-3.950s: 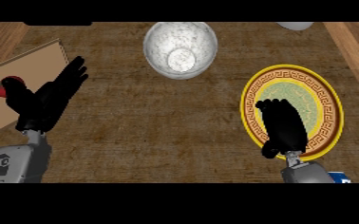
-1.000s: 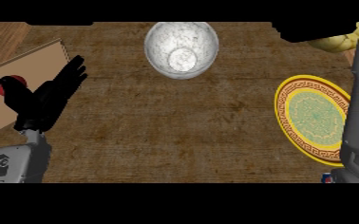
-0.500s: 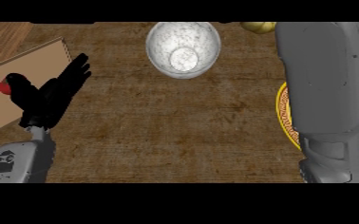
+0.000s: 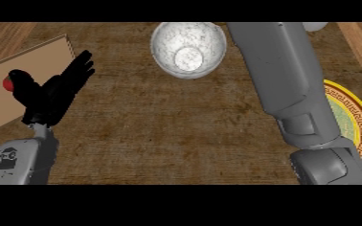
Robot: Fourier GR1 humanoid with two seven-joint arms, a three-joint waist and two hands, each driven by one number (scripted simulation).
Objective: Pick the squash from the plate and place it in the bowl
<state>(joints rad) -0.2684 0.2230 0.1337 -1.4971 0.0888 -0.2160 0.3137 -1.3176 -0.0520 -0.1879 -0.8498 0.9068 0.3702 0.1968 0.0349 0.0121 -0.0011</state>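
**Brown counter, white bowl, one long grey arm**

Brown and rough like woven cloth, the counter fills most of the view, with a lighter wooden strip along its left and right edges.

No squash can be seen anywhere. It may be in the right hand, but that hand is past the top edge of the view, so I cannot tell.

At the top, near the middle, sits the white speckled bowl. It is round, with a small flat circle at its bottom, and nothing lies in it.

On the far right, a yellow plate with a dark patterned rim and a pale green middle peeks out. Most of it is hidden.

What hides it is the right forearm. This thick grey arm rises from the lower right up to the top edge, just beside the bowl.

On the left, the left hand is black, with its fingers straight and spread, pointing up. It rests there holding nothing. Under it lies a tan cutting board, and a small red thing shows at the board's left edge.
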